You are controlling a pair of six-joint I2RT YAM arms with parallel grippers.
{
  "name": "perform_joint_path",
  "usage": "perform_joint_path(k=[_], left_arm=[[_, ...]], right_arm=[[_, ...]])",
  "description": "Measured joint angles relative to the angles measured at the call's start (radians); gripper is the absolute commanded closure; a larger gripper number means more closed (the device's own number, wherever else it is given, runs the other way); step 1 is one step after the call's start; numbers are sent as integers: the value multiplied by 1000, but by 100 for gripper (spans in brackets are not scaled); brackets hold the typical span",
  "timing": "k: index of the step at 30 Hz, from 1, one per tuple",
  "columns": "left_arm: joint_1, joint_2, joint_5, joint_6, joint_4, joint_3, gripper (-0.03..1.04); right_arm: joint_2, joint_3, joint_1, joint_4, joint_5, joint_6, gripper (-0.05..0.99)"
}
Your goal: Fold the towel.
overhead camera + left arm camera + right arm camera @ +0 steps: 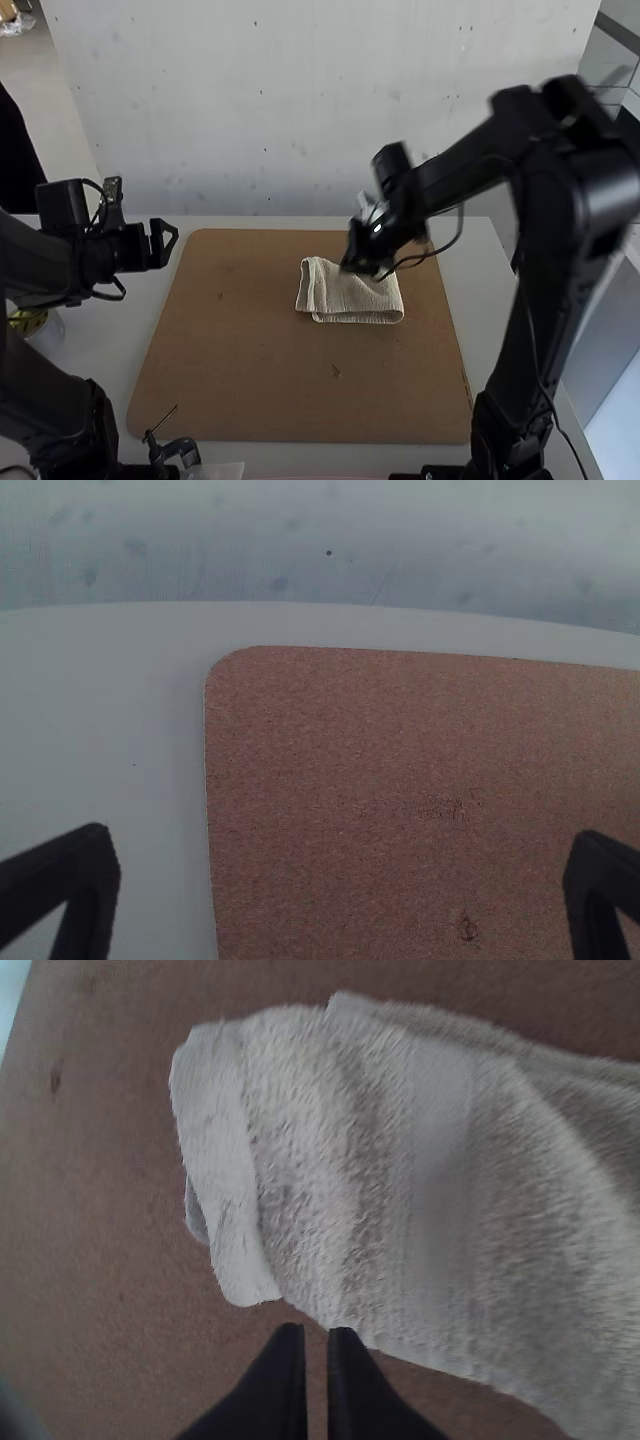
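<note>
In the high view my right gripper [362, 262] is over the back edge of the cream towel [352, 298], which lies folded in a small rectangle right of the board's middle. Its left end shows an extra fold. In the right wrist view my right gripper [317, 1335] has its tips close together with no cloth visible between them, near one edge of the towel [350, 1170]. My left gripper [168, 244] stands open beyond the board's left edge in the high view; in the left wrist view my left gripper [340, 875] has its fingers wide apart.
A brown board [250, 350] covers much of the pale table [100, 350]. Near the left arm stands a round container [40, 335]. At the front edge a small black clamp-like part [178, 450] sits by the board's corner.
</note>
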Motion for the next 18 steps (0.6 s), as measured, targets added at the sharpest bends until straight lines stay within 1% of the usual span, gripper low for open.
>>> perform_joint_path(k=[3,5,8,18], left_arm=[[0,0,0,0,0,-3,0],[5,0,3,0,0,-3,0],[10,0,3,0,1,-3,0],[10,0,3,0,5,-3,0]], right_arm=[[100,21,88,26,-1,23,91],[137,37,112,47,0,32,91],[174,73,119,73,0,45,91],[251,183,115,92,2,56,91]])
